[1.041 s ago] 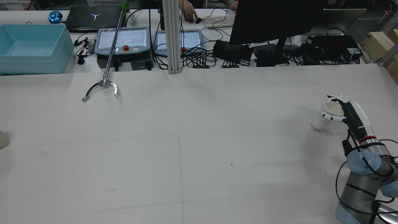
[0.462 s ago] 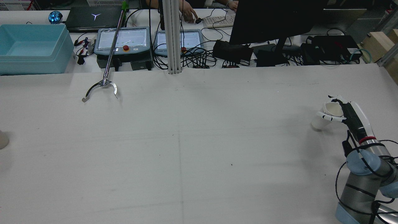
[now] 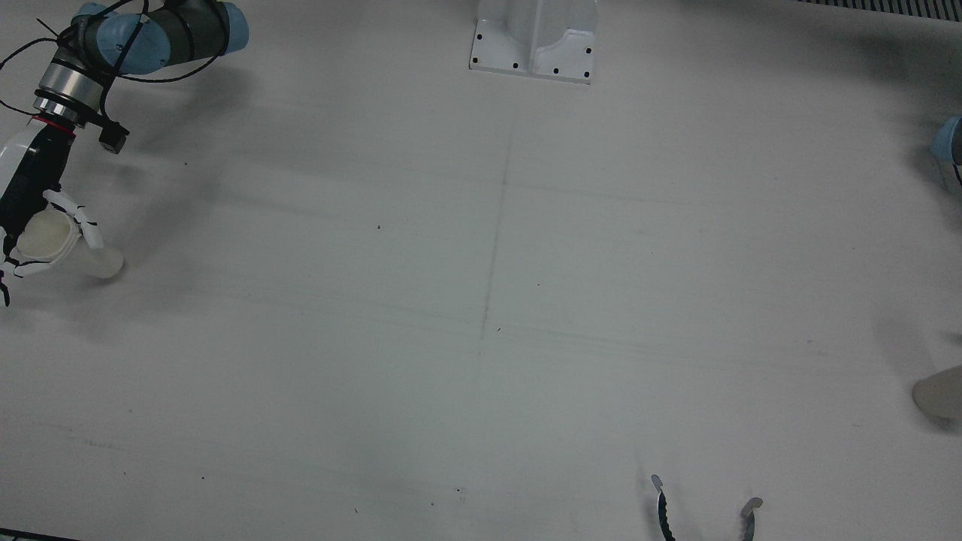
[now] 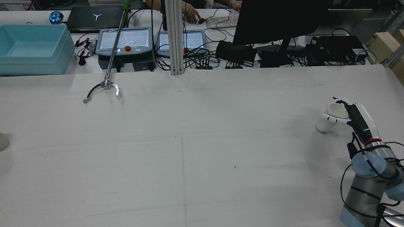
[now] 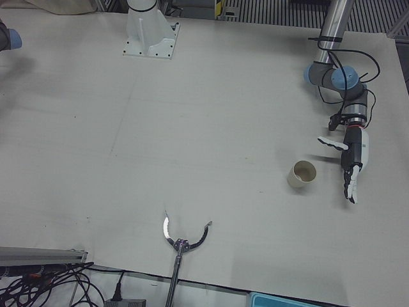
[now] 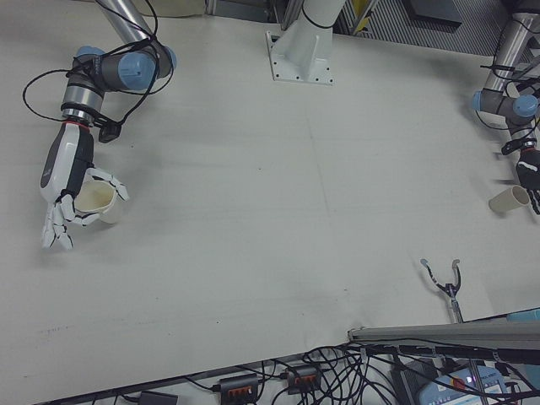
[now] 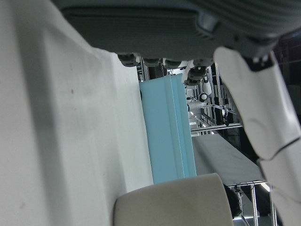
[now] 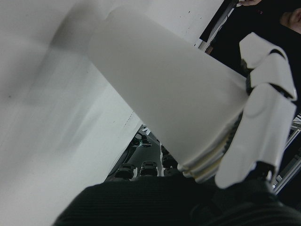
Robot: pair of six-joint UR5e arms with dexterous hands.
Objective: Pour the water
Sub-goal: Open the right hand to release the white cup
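Observation:
A white paper cup (image 4: pixel 329 118) stands near the table's right edge in the rear view. My right hand (image 4: pixel 350 115) is around it, thumb across the front and fingers behind the rim. It also shows in the front view (image 3: pixel 56 244), the right-front view (image 6: pixel 97 201) and the right hand view (image 8: pixel 169 103). A second cup (image 5: pixel 301 174) stands on the other side of the table. My left hand (image 5: pixel 349 163) is beside it, open, fingers stretched out and not touching it. This cup is cut off at the rear view's left edge (image 4: pixel 2 141).
A metal reacher-grabber claw (image 4: pixel 102 90) rests on the table's far side, also seen in the left-front view (image 5: pixel 183 235). A blue bin (image 4: pixel 34 47), teach pendants and cables lie beyond the far edge. The white post base (image 3: pixel 533 37) stands between the arms.
The right hand's cup has sunk slightly towards the table and looks steadier. The thumb now reaches further across its front. The left cup has not moved.

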